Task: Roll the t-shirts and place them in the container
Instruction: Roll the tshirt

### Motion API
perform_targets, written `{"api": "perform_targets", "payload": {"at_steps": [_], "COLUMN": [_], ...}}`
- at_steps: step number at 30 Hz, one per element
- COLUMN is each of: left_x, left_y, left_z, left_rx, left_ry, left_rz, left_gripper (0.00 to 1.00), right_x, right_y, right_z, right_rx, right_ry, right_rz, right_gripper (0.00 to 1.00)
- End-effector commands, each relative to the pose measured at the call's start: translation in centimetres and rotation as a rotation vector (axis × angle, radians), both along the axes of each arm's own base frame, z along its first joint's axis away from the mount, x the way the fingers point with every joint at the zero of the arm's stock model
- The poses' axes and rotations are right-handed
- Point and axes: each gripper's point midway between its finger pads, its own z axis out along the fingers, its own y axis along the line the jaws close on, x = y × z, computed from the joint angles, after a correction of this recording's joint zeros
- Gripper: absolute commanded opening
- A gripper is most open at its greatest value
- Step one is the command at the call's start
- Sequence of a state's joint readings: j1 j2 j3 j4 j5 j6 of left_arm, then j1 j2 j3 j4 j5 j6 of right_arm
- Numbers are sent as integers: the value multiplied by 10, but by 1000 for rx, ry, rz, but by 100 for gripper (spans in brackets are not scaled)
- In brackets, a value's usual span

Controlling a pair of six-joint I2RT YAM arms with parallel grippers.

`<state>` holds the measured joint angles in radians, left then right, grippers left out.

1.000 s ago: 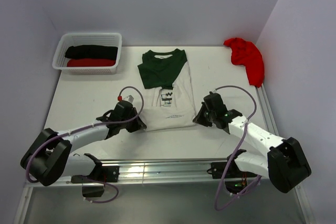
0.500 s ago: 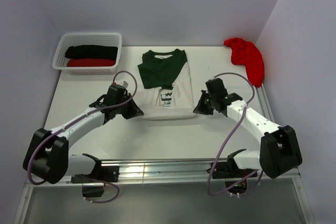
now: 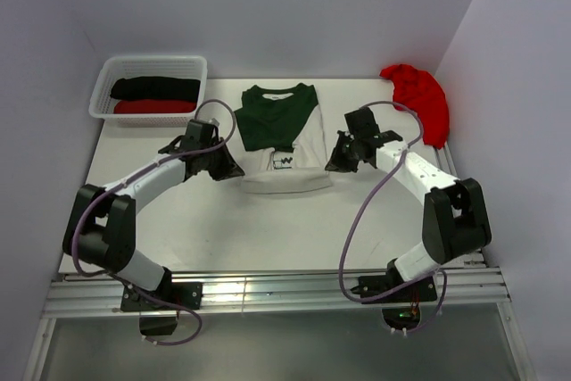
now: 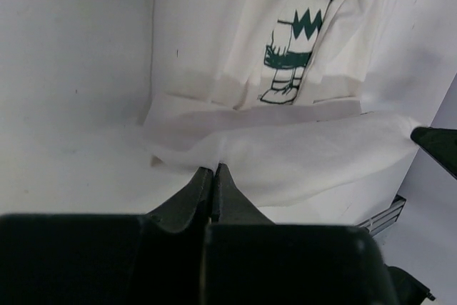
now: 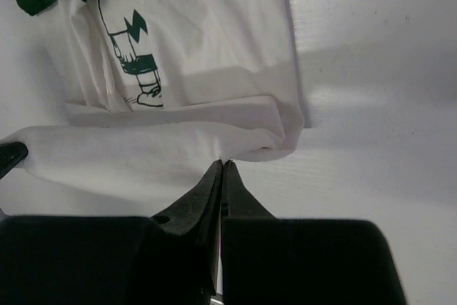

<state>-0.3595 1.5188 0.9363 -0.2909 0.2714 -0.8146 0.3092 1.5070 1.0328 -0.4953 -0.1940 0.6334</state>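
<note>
The cream t-shirt (image 3: 287, 140) with dark green sleeves and collar lies flat mid-table, its cartoon print showing. Its bottom hem is folded up into a first roll (image 3: 285, 183). My left gripper (image 3: 234, 171) is shut on the roll's left end; the left wrist view shows cloth (image 4: 285, 155) pinched at its fingertips (image 4: 215, 169). My right gripper (image 3: 334, 165) is shut on the roll's right end, also seen in the right wrist view (image 5: 222, 163) with the cloth (image 5: 178, 141). The plain red t-shirt (image 3: 419, 97) lies crumpled at the back right.
A white mesh basket (image 3: 150, 113) at the back left holds a black roll (image 3: 155, 88) and a red roll (image 3: 155, 106). Walls close the table at the back and on both sides. A metal rail (image 3: 268, 287) runs along the near edge.
Both grippers have moved away from the near edge toward the collar, carrying the shirt's hem up and over. The visible cream part has grown shorter and a roll has formed.
</note>
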Motion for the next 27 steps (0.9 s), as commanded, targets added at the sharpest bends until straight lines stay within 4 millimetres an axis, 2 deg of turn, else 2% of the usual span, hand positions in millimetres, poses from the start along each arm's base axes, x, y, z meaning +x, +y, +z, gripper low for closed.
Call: {"api": "perform_targets", "payload": {"at_steps": [1,2,4,5,6,8,9,13,18,21,23,24,26,27], "left_x": [25,29,42,46,53,59,64,77,93,100,105,107,108,110], "left_y": [-4,-2,-2,-1,-2,1,2,4,6,5,3,4,5,8], "left_z": [12,4,7,-1,2,-6,-5,-19,-27,-27,-21,-19,-8,-4], "left_rx": [-10,-3,-3,3,-2,6,6,15,29,22,8,10,14,27], "left_ry": [-44,-24,-38,-17,-28,-15,-23,-6,-15,-28,-58,-66,-101,-116], "left_rz": [-27,-25,-25,-22,-22,-18,-13,-7,10,19,26,32,39,50], "left_gripper": [4,4,4,4,4,4,4,4,4,5,12,30,41,52], "right_x": [25,32,39,46,50,59,62,77,100,112,116,117,119,116], "right_y": [-1,1,1,0,1,0,-1,-4,-7,-10,-12,-12,-16,-17], "right_z": [12,14,8,10,4,3,-4,-13,-25,-23,-21,-20,-13,-8], "right_rx": [9,12,10,13,11,10,0,-3,-4,-16,-9,-12,-16,-21], "right_ry": [-37,-43,-28,-36,-21,-24,-13,-11,0,-18,-29,-33,-49,-51], "right_rz": [-9,-12,-16,-25,-27,-36,-42,-72,-103,-123,-140,-146,-161,-161], "right_gripper": [0,0,0,0,0,0,0,0,0,0,2,6,19,26]}}
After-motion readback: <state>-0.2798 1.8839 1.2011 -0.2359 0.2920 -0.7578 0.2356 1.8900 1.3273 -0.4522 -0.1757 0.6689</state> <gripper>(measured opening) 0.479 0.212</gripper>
